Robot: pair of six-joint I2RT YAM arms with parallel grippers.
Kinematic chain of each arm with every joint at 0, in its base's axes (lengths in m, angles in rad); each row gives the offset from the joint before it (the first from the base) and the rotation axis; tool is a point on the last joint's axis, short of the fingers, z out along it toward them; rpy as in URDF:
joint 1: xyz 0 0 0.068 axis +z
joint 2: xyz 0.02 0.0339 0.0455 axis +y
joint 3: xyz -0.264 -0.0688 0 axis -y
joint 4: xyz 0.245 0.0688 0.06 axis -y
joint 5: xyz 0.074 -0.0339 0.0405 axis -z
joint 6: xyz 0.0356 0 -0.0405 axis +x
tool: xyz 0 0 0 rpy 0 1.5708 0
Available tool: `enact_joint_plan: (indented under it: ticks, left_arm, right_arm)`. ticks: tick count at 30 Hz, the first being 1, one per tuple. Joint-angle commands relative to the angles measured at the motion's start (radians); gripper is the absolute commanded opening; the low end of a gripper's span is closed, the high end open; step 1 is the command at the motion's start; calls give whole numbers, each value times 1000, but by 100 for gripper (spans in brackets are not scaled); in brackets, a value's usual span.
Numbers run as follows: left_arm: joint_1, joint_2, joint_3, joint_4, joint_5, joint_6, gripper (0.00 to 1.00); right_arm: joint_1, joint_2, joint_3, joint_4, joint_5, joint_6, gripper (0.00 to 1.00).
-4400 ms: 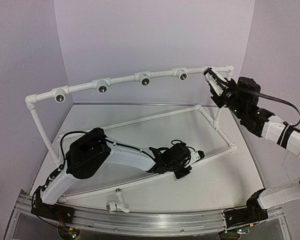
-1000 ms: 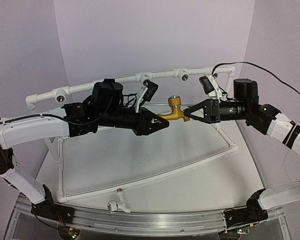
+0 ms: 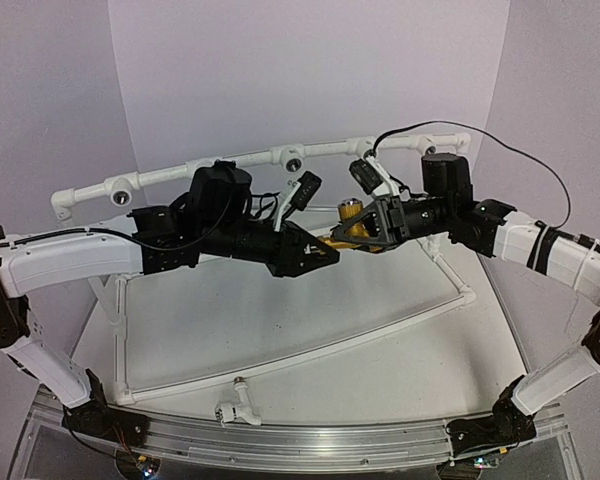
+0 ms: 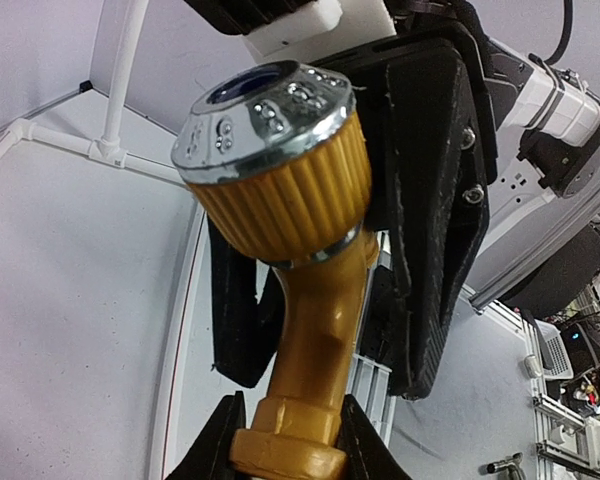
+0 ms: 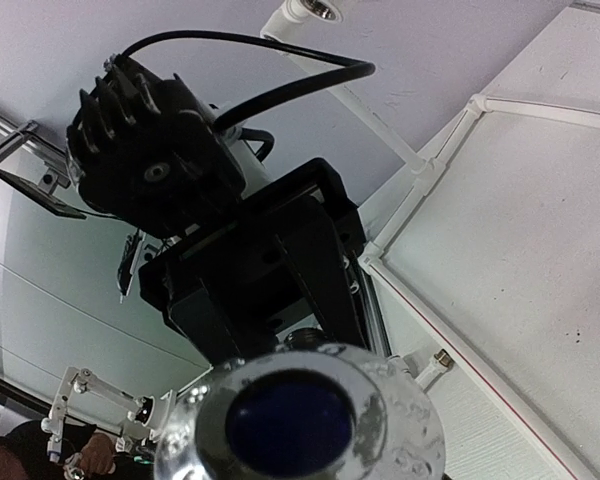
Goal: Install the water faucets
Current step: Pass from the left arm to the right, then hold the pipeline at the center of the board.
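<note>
1. The yellow-orange faucet [image 3: 348, 226] is held up in mid-air between the two arms, above the far half of the table [image 3: 400, 350] and just in front of the pipe frame [image 3: 250, 157].
2. The left gripper [image 3: 327, 249] comes in from the left. The left wrist view shows its two fingertips [image 4: 216, 445] clamped on the ribbed collar at the faucet's lower end.
3. The right gripper [image 3: 366, 232] reaches in from the right, and its black fingers [image 4: 435, 200] sit one on each side of the faucet's neck. A gap still shows between them and the neck, so it has not yet closed on the faucet.
4. The faucet's ribbed knob has a silver cap [image 4: 265, 110] with a dark blue centre. In the right wrist view that cap fills the lower middle and the gripper's own fingers are not visible.
5. The white faucet [image 3: 234, 408] lies alone on the table at its near edge, left of centre — well apart from both grippers.
6. The frame's top rail carries round dark sockets [image 3: 294, 163] — the raised faucet is near them but not in one.
</note>
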Motion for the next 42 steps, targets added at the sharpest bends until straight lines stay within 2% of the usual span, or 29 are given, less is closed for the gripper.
enact_joint_plan:
  ticks: [1,2,3,4,5,7,9,12,13,15,17,19,23,25,28,31,36,38,41,42]
  left_arm:
    - [-3,-3,42,22,17,11,0]
    - [-3,-3,40,22,16,12,0]
    - [-3,-2,41,22,17,12,0]
    - [-3,-3,41,21,17,13,0]
    - [-3,-3,41,20,14,13,0]
    - [-3,-3,44,3,-8,11,1]
    - [-3,-5,43,-31,-59,5,27]
    - [-3,-23,5,-61,-145,-23,78]
    - [-3,-29,-8,-69,-166,-33,87]
    - [-3,-22,-27,-110,-196,-57,90]
    - [-10,-4,-37,-159,-207,-71,93]
    - [-39,30,-45,-197,-268,-67,95]
    - [-128,149,-43,-272,-420,15,99]
    - [-165,215,-36,-300,-500,84,97]
    - [-182,295,-40,-313,-576,194,88]
    - [-184,333,-56,-312,-567,289,81]
    - [-189,431,-55,-335,-588,405,89]
    - [-187,462,-67,-337,-633,448,82]
    - [-169,493,-98,-339,-710,489,55]
    - [-161,494,-110,-340,-733,495,50]
  right_arm:
    - [6,21,21,87,-46,38,36]
    - [5,22,18,88,-45,40,31]
    - [5,19,14,90,-45,37,21]
    - [5,15,10,91,-44,31,7]
    - [5,8,3,91,-33,26,1]
    - [5,-18,-15,86,27,6,0]
    - [4,-51,-16,-44,178,-130,0]
    - [4,-112,-20,-264,547,-374,0]
    - [4,-143,-40,-297,700,-429,0]
    - [4,-218,-91,-303,963,-560,0]
    - [4,-279,-139,-297,1132,-707,0]
    - [4,-327,-166,-290,1284,-827,0]
    - [4,-344,-194,-293,1472,-1079,0]
    - [6,-348,-194,-289,1534,-1150,0]
    - [5,-349,-159,-286,1560,-1192,0]
    - [5,-339,-106,-292,1575,-1240,0]
    - [5,-323,-19,-322,1518,-1290,0]
    - [5,-317,8,-339,1474,-1288,0]
    - [6,-326,12,-347,1385,-1279,0]
    - [5,-333,0,-347,1359,-1286,0]
